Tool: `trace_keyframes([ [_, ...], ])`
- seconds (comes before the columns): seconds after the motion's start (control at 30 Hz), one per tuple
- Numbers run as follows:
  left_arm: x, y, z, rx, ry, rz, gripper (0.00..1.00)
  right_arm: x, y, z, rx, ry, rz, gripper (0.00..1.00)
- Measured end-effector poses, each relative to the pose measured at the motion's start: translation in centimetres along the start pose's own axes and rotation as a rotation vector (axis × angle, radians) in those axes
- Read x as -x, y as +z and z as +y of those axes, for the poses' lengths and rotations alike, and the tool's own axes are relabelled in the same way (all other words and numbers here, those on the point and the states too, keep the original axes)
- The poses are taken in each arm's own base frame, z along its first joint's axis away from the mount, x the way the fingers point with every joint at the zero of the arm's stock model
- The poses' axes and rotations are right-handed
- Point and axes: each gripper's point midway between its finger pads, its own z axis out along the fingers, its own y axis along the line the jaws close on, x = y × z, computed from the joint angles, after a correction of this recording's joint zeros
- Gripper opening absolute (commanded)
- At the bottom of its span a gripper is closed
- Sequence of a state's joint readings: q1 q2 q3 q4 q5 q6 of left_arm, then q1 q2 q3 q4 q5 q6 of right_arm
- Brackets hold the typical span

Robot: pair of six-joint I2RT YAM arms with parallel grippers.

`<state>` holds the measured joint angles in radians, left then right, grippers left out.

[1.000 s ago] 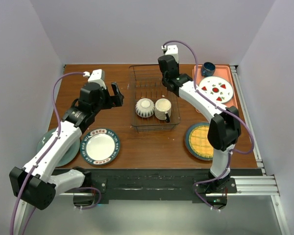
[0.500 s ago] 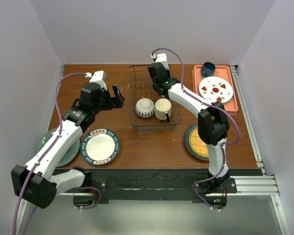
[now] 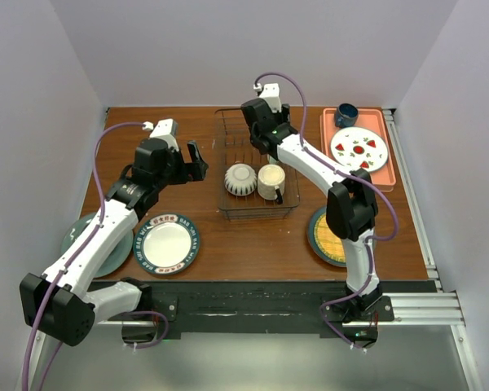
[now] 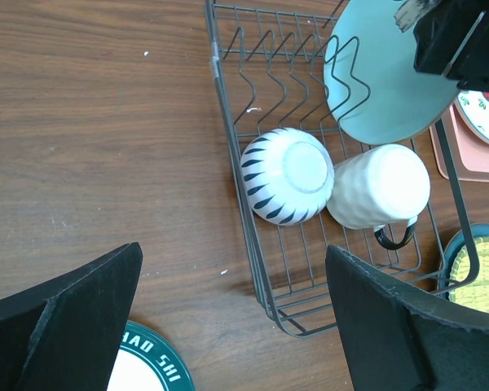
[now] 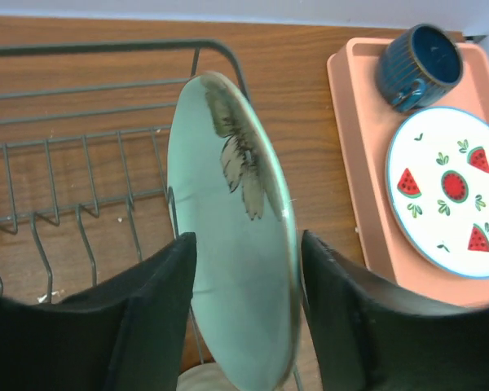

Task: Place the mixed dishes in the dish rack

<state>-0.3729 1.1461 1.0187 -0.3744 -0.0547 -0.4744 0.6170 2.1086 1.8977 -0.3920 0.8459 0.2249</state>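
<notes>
The dish rack (image 3: 222, 167) of dark wire stands mid-table. In it lie a striped bowl (image 3: 240, 178) (image 4: 287, 174) and a cream mug (image 3: 270, 181) (image 4: 381, 186), both upside down. A pale green flower-marked plate (image 5: 236, 244) (image 4: 383, 73) stands on edge among the rack's far prongs. My right gripper (image 5: 248, 244) (image 3: 266, 145) straddles it, open, with a gap at each finger. A white plate with a dark patterned rim (image 3: 166, 243) lies at front left. My left gripper (image 4: 232, 277) (image 3: 197, 156) hovers open left of the rack, holding nothing.
A pink tray (image 3: 329, 130) at back right holds a watermelon plate (image 3: 359, 149) (image 5: 448, 191) and a blue cup (image 3: 345, 114) (image 5: 420, 63). A yellow-centred plate (image 3: 330, 236) lies at front right. A teal plate (image 3: 80, 236) lies at front left.
My right arm moved only a little over the rack's far end, and its jaws have spread off the green plate. The left arm stayed put.
</notes>
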Motion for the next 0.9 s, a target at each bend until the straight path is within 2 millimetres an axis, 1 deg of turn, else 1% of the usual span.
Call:
trace_keyframes([
  [0.07, 0.0, 0.0, 0.0, 0.000, 0.000, 0.001, 1.00, 0.4, -0.1, -0.1, -0.007, 0.019, -0.006, 0.77],
  [0.1, 0.0, 0.0, 0.0, 0.000, 0.000, 0.001, 1.00, 0.4, -0.1, -0.2, -0.009, 0.025, -0.006, 0.81],
  [0.2, 0.0, 0.0, 0.1, 0.002, -0.001, 0.000, 1.00, 0.2, -0.2, -0.2, -0.009, 0.026, 0.003, 0.87],
  [0.27, 0.0, 0.0, 0.1, 0.003, -0.002, -0.001, 1.00, 0.1, -0.3, -0.2, -0.006, 0.030, 0.008, 0.98],
  [0.37, 0.1, 0.0, 0.2, 0.004, -0.003, -0.001, 1.00, 0.3, -0.7, -0.4, 0.002, 0.039, 0.014, 0.99],
  [0.43, 0.0, 0.0, 0.1, -0.002, -0.001, 0.001, 1.00, 0.7, -1.4, -0.8, 0.019, 0.052, 0.018, 0.99],
  [0.57, 0.2, 0.0, -0.2, -0.020, 0.015, -0.003, 1.00, 2.8, -3.8, -2.3, 0.055, 0.118, -0.001, 0.99],
  [0.6, 0.2, 0.0, -0.3, -0.027, 0.019, -0.003, 1.00, 3.7, -4.9, -3.1, 0.067, 0.147, -0.011, 0.99],
  [0.63, 0.1, 0.0, -0.4, -0.033, 0.023, -0.001, 1.00, 4.2, -5.4, -3.5, 0.074, 0.161, -0.015, 0.99],
  [0.7, -0.1, 0.0, -0.9, -0.063, 0.030, 0.009, 1.00, 5.4, -7.4, -5.0, 0.105, 0.224, -0.025, 0.98],
  [0.73, -0.2, -0.1, -1.1, -0.078, 0.033, 0.015, 1.00, 5.7, -8.2, -5.8, 0.123, 0.254, -0.026, 0.99],
  [0.77, -0.3, -0.1, -1.3, -0.090, 0.037, 0.018, 1.00, 5.6, -8.9, -6.5, 0.136, 0.275, -0.023, 0.99],
  [0.83, -0.6, -0.1, -1.5, -0.108, 0.038, 0.025, 1.00, 4.3, -10.5, -8.4, 0.158, 0.316, -0.006, 0.99],
  [0.87, -0.8, -0.1, -1.6, -0.118, 0.039, 0.031, 1.00, 3.1, -11.1, -9.4, 0.166, 0.331, 0.012, 0.98],
  [0.9, -1.1, -0.1, -1.8, -0.133, 0.042, 0.036, 1.00, 1.1, -11.6, -10.7, 0.167, 0.341, 0.046, 0.99],
])
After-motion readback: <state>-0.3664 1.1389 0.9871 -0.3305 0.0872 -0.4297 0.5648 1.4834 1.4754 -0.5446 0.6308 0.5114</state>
